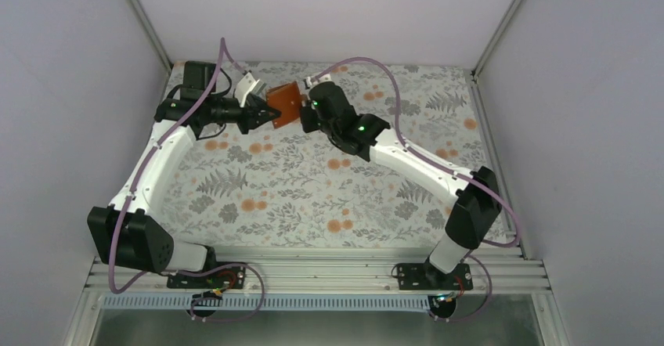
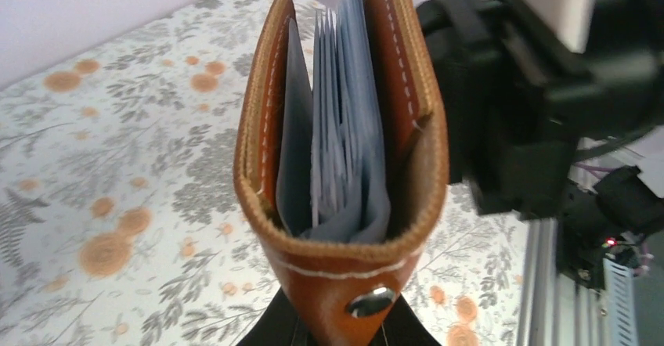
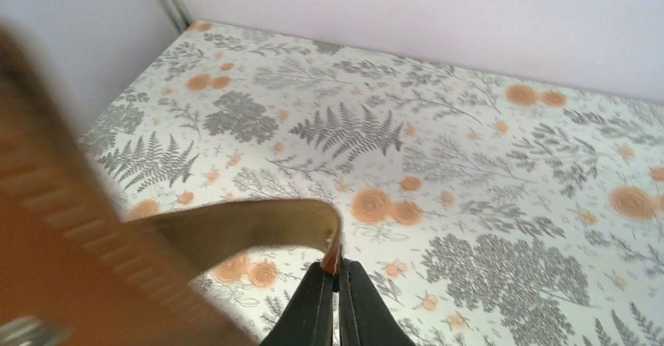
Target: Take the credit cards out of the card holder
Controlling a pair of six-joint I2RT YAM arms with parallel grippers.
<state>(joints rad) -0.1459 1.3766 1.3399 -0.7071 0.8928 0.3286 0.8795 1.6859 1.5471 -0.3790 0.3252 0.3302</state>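
The card holder (image 1: pixel 284 103), rust-brown leather, hangs in the air over the far middle of the table between both arms. In the left wrist view the card holder (image 2: pixel 407 166) stands slightly spread, showing pale blue-grey leaves (image 2: pixel 344 150) inside; no credit cards can be told apart among them. My left gripper (image 2: pixel 341 334) is shut on its folded end by the metal snap (image 2: pixel 370 302). My right gripper (image 3: pixel 337 272) is shut on the tip of the brown closing tab (image 3: pixel 258 225), which curves away from the blurred holder (image 3: pixel 63 268).
A floral cloth (image 1: pixel 313 189) covers the table. Pale walls close in on the left, back and right. A metal rail (image 1: pixel 313 272) with the arm bases runs along the near edge. The right arm's black wrist (image 2: pixel 517 111) sits close beside the holder.
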